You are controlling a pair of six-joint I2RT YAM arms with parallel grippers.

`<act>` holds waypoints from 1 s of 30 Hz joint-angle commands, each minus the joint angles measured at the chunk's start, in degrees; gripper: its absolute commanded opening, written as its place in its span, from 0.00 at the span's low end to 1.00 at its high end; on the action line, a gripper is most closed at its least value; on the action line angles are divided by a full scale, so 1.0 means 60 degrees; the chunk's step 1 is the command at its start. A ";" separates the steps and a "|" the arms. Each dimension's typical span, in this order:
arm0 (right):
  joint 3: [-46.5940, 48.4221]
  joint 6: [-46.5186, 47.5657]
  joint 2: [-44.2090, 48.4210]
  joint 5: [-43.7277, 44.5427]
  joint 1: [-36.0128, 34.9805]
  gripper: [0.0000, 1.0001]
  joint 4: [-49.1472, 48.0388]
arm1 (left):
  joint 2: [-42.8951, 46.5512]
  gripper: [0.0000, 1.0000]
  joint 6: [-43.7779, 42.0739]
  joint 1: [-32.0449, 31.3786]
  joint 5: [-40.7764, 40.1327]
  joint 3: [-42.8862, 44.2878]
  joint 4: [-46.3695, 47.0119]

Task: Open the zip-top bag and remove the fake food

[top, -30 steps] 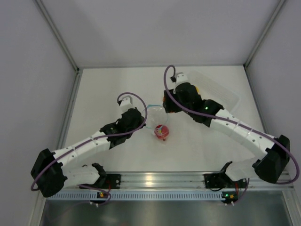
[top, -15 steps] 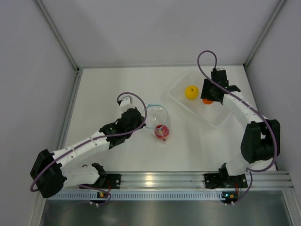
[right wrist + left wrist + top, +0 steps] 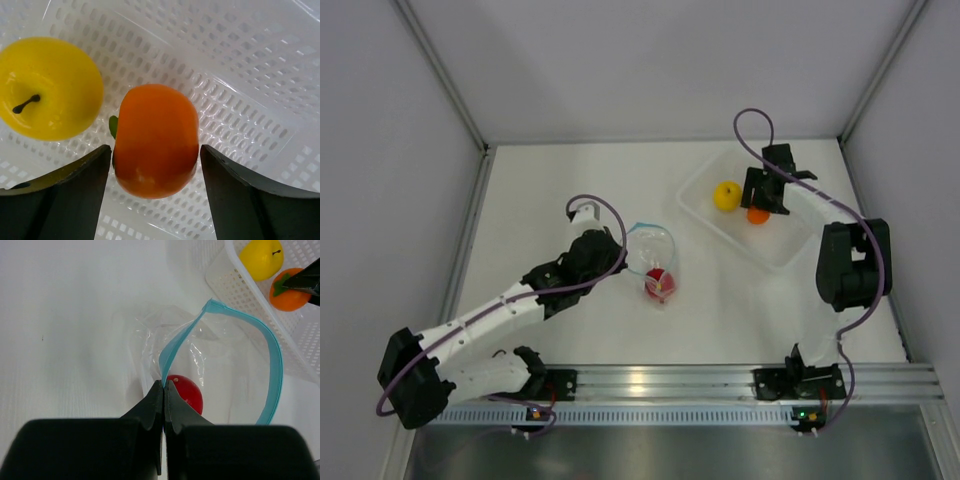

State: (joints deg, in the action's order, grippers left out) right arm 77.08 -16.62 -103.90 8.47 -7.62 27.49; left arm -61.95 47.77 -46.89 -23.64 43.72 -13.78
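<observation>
My right gripper (image 3: 155,152) swung from bag (image 3: 215,350) to tray (image 3: 775,250), jaws wide astride orange fruit (image 3: 757,215). My left gripper (image 3: 163,386) pinches blue strip (image 3: 274,357). Red fruit (image 3: 187,392) inside bag, just past left tips, well left of right gripper.

Zip-top bag (image 3: 210,347): thin clear plastic film, crinkly, glossy glints.
Zip strip (image 3: 274,360): lt blue plastic, matt, smooth.
Red fruit (image 3: 187,392): smooth, glossy, looks hard plastic.
Yellow fruit (image 3: 47,87): smooth, soft sheen.
Orange fruit (image 3: 155,140): smooth, semi-gloss.
Tray (image 3: 250,125): white translucent plastic, perforated grid, sl. shine.
Left gripper (image 3: 163,386) & right gripper (image 3: 155,150): black plastic, matt.
Table (image 3: 570,180): white, matt, smooth.
Rail (image 3: 650,380) at near edge: bare metal, shiny.
</observation>
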 commanded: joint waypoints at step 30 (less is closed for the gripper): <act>-0.1464 -0.1653 0.4895 -0.0798 -0.6858 0.37 -0.1270 | 0.0028 0.00 0.0212 0.0052 0.0234 0.0974 -0.0047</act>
State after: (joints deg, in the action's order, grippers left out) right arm 68.40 -23.11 -74.76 0.91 -44.49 25.78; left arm -62.04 47.22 -46.85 -22.22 47.70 -15.07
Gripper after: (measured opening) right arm 0.377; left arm 0.022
